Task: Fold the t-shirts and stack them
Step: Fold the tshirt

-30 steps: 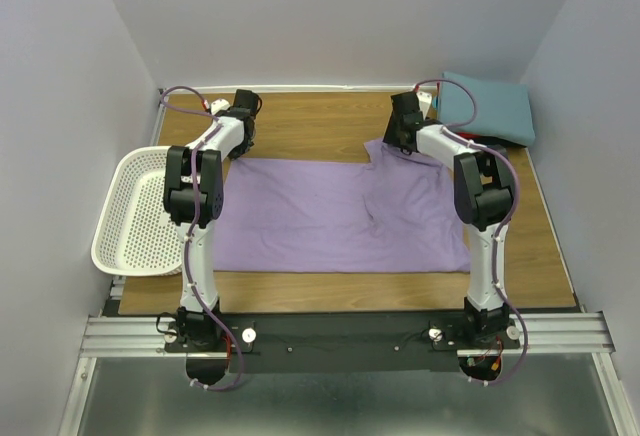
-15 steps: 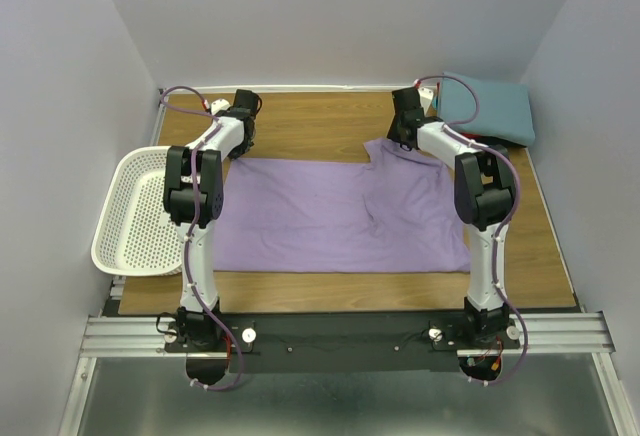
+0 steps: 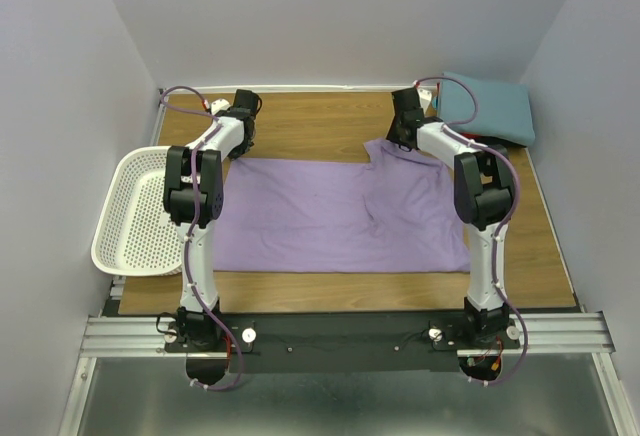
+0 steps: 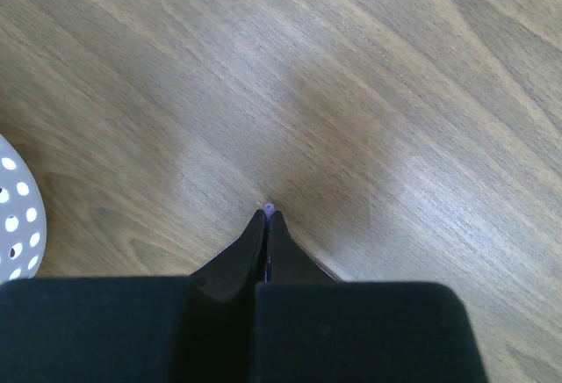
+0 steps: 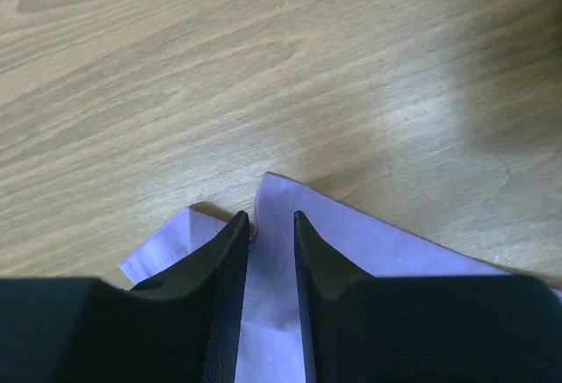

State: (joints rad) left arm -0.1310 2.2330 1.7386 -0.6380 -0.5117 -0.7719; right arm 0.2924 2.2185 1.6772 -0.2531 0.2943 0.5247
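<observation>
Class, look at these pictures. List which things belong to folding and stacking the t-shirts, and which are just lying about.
Belong to the job:
- purple t-shirt, spread flat between the arms
- teal t-shirt, folded, far right corner
- red cloth, a sliver at the teal one's near edge, likely another shirt

Just lying about:
- white perforated basket, on the left

The purple shirt [image 3: 330, 216] lies spread flat across the middle of the table [image 3: 310, 121]. The folded teal shirt [image 3: 492, 106] rests in the far right corner on the red shirt [image 3: 492, 140].
</observation>
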